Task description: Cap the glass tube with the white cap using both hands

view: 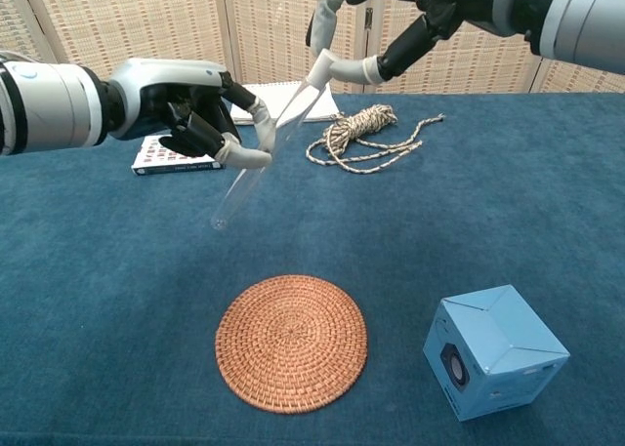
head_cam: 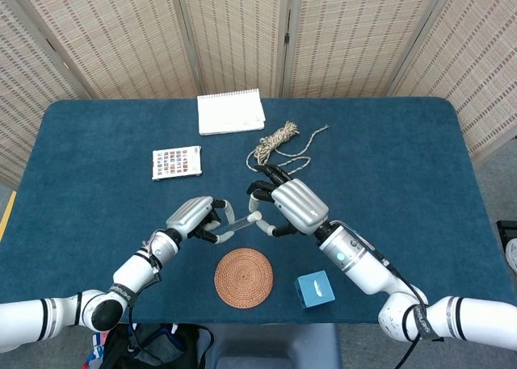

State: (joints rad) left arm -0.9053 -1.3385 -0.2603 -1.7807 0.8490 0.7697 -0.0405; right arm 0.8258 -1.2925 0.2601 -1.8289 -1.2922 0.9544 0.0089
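- Desk [head_cam: 420, 159]: blue cloth top.
- White notepad [head_cam: 230, 111]: far edge, centre.
- Coiled rope [head_cam: 279, 141]: just nearer than the notepad.
- Patterned booklet [head_cam: 176, 162]: left of the rope.
- Round woven coaster [head_cam: 243, 278]: near edge.
- Light-blue box [head_cam: 315, 288]: right of the coaster.
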